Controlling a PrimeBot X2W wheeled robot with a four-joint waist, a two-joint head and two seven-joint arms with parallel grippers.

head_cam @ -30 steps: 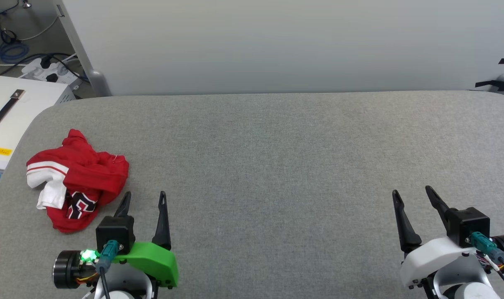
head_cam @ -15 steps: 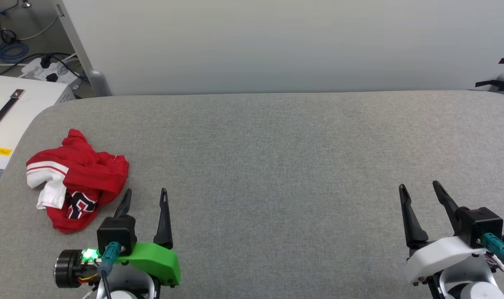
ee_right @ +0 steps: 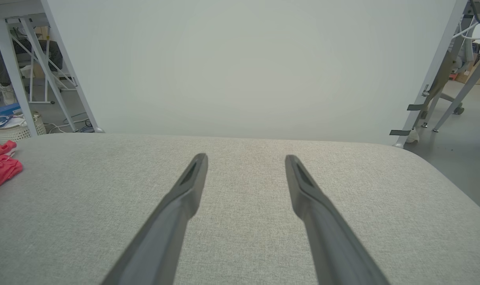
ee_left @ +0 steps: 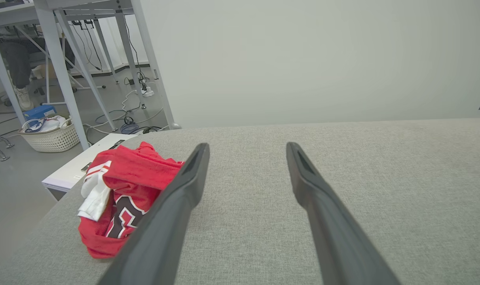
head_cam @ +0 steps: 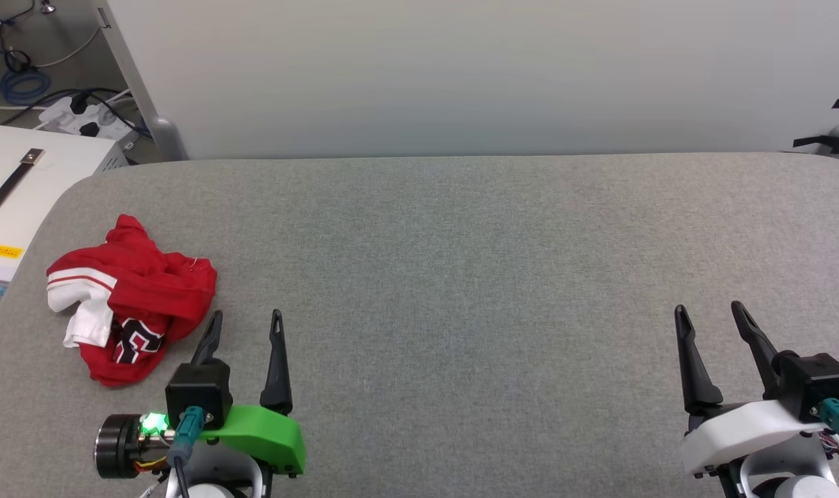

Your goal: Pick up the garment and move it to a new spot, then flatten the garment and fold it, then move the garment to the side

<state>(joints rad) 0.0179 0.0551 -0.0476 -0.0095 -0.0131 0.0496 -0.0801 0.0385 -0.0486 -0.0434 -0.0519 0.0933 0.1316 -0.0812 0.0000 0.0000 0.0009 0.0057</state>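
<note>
The crumpled T-shirt [head_cam: 132,304] lies at the table's [head_cam: 461,277] left end. Over the table's near edge, the left gripper [head_cam: 246,314] and right gripper [head_cam: 707,306] are spread wide and empty. The left wrist view adds a basket [ee_left: 46,134] beyond the table; the right wrist view cuts the T-shirt off.

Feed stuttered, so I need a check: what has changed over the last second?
The right hand drifted forward and to the right; the left hand crept slightly forward. Both stay open and empty; the garment lies crumpled and untouched on the table.
</note>
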